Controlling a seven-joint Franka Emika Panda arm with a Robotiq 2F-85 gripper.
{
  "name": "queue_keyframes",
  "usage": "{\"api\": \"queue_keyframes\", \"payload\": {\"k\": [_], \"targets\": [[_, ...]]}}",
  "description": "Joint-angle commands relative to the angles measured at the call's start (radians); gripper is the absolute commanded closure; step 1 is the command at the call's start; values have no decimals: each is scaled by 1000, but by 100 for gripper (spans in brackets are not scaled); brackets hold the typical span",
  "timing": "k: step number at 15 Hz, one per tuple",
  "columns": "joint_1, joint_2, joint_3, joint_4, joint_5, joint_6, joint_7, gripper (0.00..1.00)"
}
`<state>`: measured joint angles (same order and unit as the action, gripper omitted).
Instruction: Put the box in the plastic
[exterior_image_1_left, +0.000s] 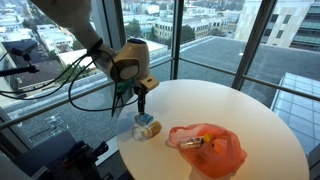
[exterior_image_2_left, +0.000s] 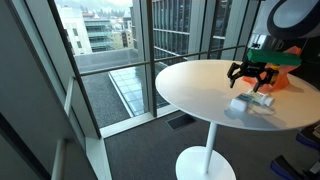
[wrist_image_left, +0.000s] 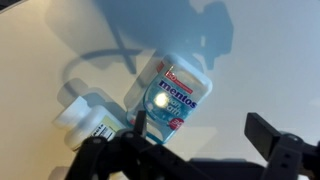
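Jaws apart — one box (wrist_image_left: 172, 97); one plastic bag (exterior_image_1_left: 207, 150).

A round white table (exterior_image_1_left: 255, 105) stands on a single white post (exterior_image_2_left: 211, 135) with a disc foot (exterior_image_2_left: 205, 168) on grey carpet (exterior_image_2_left: 130, 150). Dark-framed glass walls (exterior_image_1_left: 181, 40) run floor to ceiling behind it, with city buildings (exterior_image_1_left: 292, 28) outside. In the wrist view a small white container (wrist_image_left: 80, 112) lies on the tabletop (wrist_image_left: 260, 60).
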<state>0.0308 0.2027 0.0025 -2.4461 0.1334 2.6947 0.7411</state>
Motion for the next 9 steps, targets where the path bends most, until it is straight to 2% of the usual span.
{"api": "queue_keyframes", "payload": {"k": [1,9], "targets": [[18,66,-24,51,28,18,40,0],[13,143,-20,97,118,17,23,0]]}}
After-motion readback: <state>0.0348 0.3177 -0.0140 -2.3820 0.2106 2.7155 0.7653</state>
